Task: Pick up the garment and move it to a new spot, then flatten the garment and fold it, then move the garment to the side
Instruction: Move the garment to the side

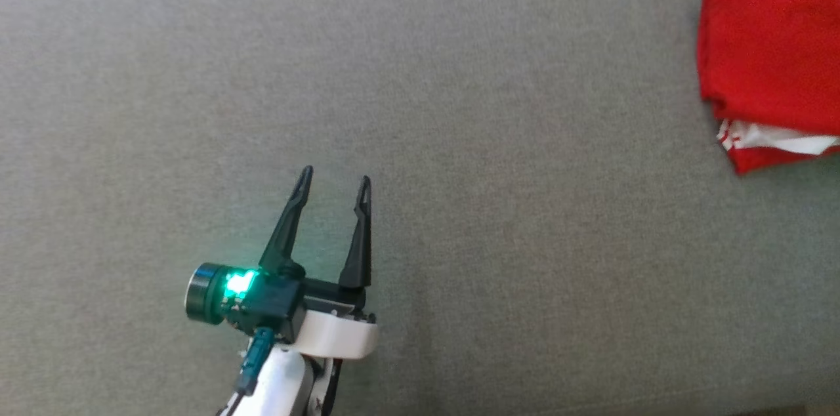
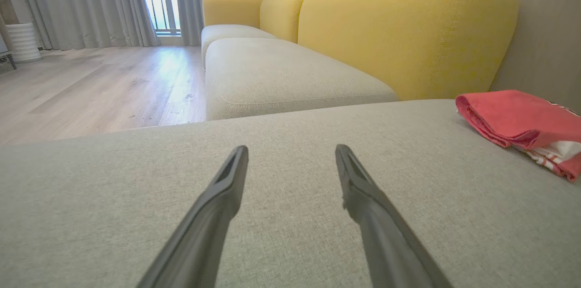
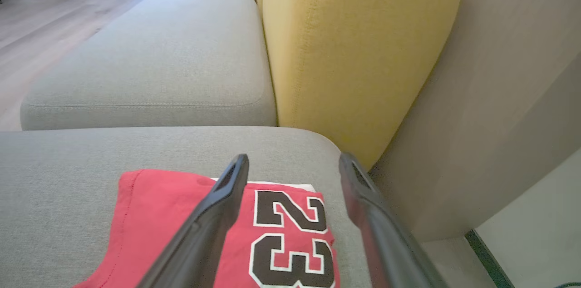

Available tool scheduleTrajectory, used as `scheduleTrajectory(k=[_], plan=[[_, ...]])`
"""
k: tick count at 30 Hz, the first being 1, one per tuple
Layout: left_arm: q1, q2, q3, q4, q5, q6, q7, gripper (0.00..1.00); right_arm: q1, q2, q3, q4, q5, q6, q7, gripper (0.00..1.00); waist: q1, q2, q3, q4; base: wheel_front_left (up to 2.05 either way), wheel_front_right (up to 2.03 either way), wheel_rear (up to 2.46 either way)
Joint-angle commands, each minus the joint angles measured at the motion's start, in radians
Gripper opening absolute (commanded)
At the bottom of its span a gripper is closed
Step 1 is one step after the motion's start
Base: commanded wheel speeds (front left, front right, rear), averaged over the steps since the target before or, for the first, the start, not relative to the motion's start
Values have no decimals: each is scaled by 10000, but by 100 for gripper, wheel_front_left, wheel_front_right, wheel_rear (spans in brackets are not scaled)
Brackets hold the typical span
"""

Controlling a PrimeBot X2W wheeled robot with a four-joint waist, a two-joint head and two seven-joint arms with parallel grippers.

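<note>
Your right gripper, fingers apart and empty, hangs over the folded red jersey, while your left gripper, also spread, sits well to its left.

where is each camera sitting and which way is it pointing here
Head view: on the robot's head, facing down at the grey fabric seat cushion; open left tool and pale forearm lower left, folded red fabric jersey at right edge.
Left wrist view: on the left wrist, facing low along that tool's dark fingers across the cushion to the yellow fabric backrest.
Right wrist view: on the right wrist, facing along the open right tool, above the jersey's number 23.
Shared: both wrist views show jersey, cushion and backrest.
</note>
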Motion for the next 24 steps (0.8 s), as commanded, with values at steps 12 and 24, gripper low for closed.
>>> scheduleTrajectory(k=[12, 24], plan=[[1287, -73, 730, -265, -657, 239, -91, 100, 2219, 3452, -438, -456, -2875, -9, -1720, 100, -1, 0, -2578, 977, 0, 0, 0], [2293, -6, 1211, -876, -280, 292, -91, 100, 5736, 7284, -3736, -4001, -7143, -9, -1778, 100, -1, 0, -3571, 1571, 0, 0, 0]])
